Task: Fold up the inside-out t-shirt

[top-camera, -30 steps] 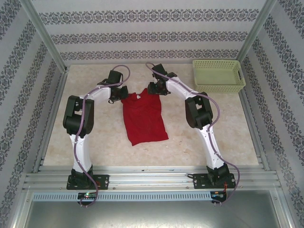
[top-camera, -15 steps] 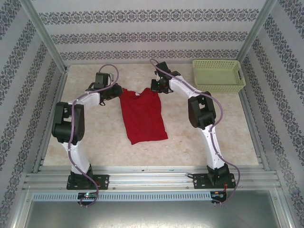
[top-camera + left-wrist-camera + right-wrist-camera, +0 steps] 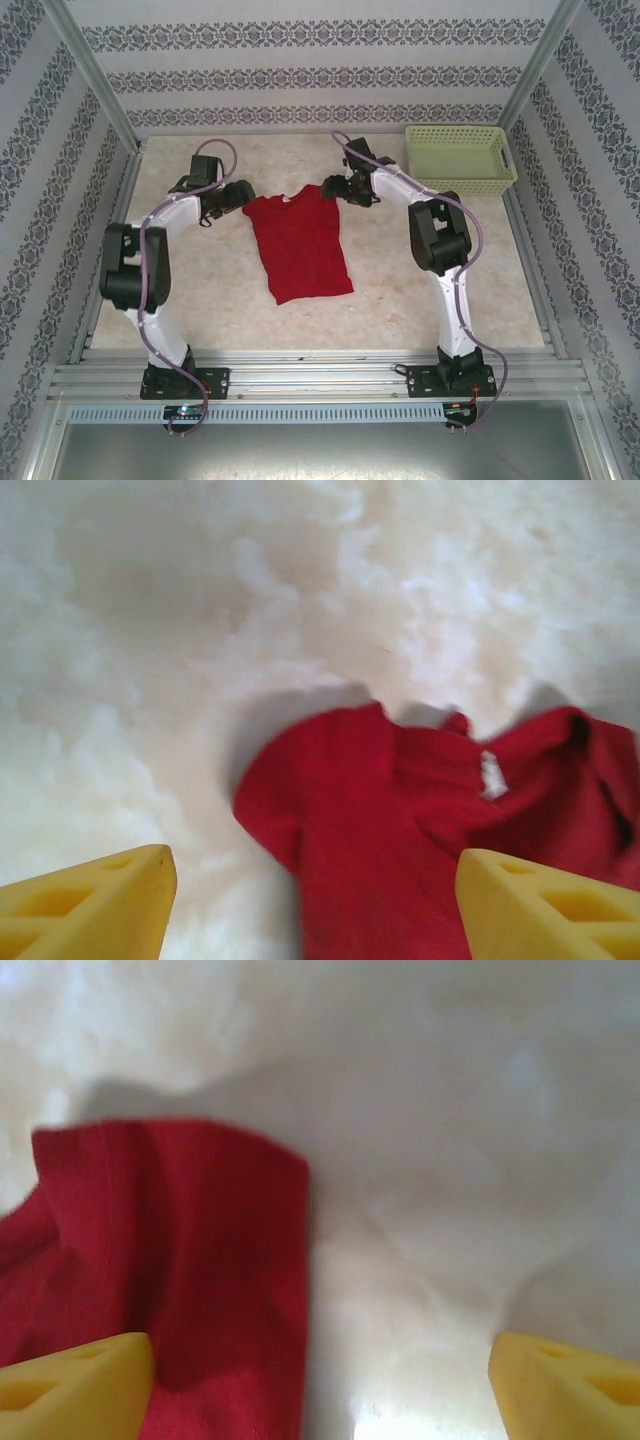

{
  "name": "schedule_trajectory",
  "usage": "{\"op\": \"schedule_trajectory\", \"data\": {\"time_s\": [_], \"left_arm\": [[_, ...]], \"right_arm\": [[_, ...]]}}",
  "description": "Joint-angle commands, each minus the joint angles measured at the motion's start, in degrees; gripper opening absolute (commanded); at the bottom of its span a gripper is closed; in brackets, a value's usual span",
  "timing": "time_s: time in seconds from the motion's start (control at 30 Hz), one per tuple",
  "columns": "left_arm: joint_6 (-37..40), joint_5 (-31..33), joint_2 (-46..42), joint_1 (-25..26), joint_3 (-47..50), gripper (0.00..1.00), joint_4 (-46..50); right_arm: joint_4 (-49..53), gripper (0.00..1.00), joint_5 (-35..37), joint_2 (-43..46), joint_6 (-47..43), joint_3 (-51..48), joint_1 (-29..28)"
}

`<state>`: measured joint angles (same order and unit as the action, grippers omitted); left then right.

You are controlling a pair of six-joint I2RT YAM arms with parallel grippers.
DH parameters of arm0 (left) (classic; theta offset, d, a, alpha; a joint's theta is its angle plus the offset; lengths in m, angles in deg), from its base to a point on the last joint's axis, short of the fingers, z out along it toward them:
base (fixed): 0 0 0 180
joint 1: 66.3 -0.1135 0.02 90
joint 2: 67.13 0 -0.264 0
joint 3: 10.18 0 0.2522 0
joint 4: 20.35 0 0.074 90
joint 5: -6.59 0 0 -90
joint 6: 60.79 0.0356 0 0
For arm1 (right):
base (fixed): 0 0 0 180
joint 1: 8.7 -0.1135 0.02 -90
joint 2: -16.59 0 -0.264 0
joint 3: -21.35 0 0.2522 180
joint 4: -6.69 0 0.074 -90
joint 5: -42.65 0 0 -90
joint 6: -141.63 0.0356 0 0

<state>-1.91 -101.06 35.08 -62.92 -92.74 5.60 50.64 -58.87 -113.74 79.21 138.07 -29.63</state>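
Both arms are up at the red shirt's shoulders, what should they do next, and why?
Probably nudge the left gripper forward onto the sleeve ahead and close. The t-shirt lies spread flat, and both grippers have jaws open and empty.

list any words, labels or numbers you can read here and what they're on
No readable text anywhere.
White tag at the neck of the red t-shirt: too blurred to read.
Green basket: no label seen.
Wall stripes: ornament pattern, not letters.
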Motion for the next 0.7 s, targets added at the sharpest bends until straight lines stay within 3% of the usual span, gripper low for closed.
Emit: {"op": "schedule_trajectory", "data": {"time_s": [0.0, 0.37, 0.67], "left_arm": [[-4.29, -2.27, -1.77, 2.68, 4.87, 0.75, -0.32], [-8.88, -3.76, 1.29, 10.81, 9.89, 0.74, -3.90], [-11.70, -6.57, 4.03, 13.74, 11.35, 0.57, -9.62]], "right_arm": [[-4.68, 0.92, -2.72, 5.69, 1.63, -5.96, -0.99], [-7.78, 0.94, -4.04, 5.76, 7.06, -13.07, -5.64], [-9.50, 0.83, -7.54, 2.98, 12.08, -13.40, -10.80]]}}
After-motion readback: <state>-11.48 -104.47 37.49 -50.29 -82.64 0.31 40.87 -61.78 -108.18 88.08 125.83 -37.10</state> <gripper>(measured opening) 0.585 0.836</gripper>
